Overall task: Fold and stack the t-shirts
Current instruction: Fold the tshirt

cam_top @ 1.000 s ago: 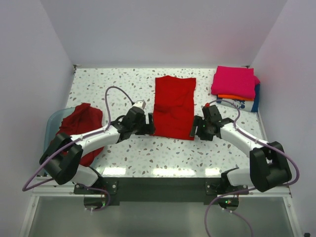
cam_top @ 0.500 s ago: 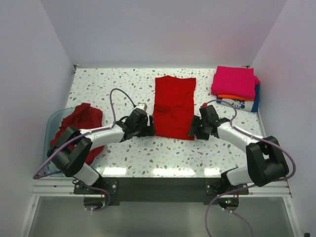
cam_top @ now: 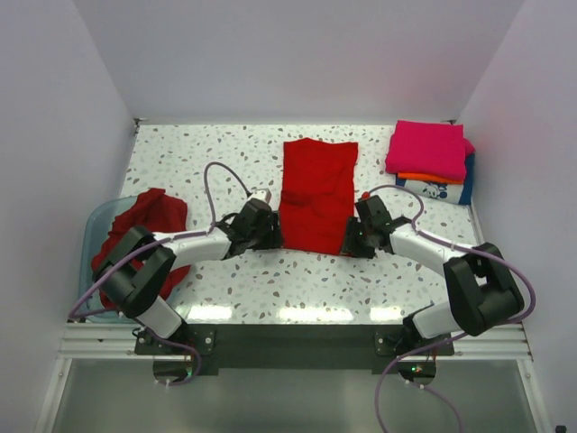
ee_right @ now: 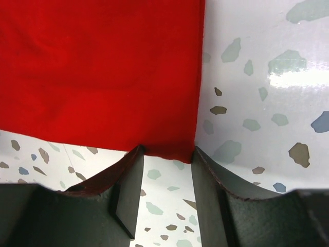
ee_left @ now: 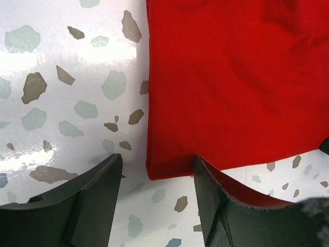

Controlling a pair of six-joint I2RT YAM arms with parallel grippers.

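Your left gripper (ee_left: 156, 172) stood parted astride the near left corner of the flat bright-red cloth t-shirt (cam_top: 317, 194) — your right gripper (ee_right: 167, 154), narrower, astride its near right corner.

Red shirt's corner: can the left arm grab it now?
Probably yes. The left fingers stand open on either side of the red shirt's near corner, with nothing else in between.

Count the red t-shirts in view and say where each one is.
2. The flat red t-shirt lies mid-table. The crumpled red t-shirt sits in the teal tub at the left. More may be hidden under it.
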